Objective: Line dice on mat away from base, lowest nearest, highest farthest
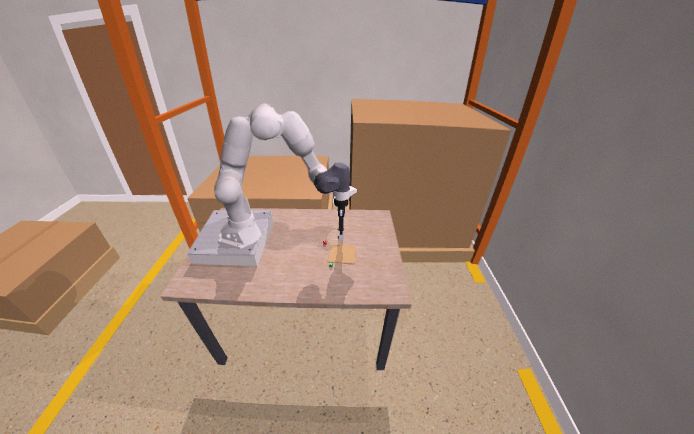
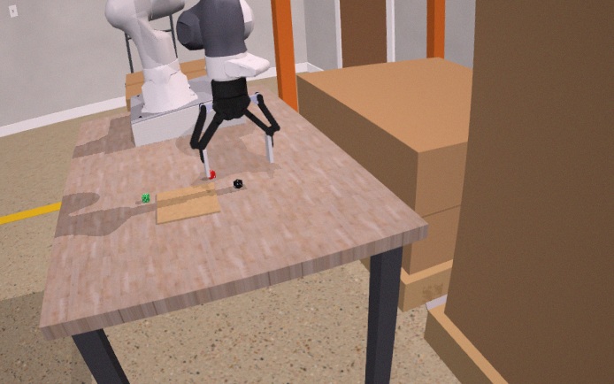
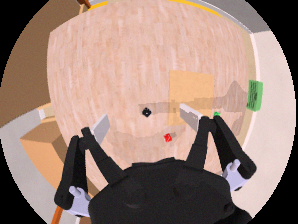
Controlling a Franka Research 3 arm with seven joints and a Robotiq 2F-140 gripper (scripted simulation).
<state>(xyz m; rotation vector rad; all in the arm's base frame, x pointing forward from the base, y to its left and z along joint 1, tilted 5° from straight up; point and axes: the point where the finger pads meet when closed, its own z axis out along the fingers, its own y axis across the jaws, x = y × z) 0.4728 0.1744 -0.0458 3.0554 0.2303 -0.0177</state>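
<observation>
None of the three dice sits on the mat [image 2: 188, 208] yet. Red die [image 2: 211, 174], black die [image 2: 237, 183] and green die [image 2: 145, 197] lie on the table just beside it. Gripper [image 2: 237, 160] spread wide, empty, low over the black die. All placing remains.

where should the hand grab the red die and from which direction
Come straight down from above and pinch two opposite side faces of the red die. It is a small cube lying flat on the table, apart from the mat, so its sides look free. The hand is open, empty, and above the black die.
</observation>
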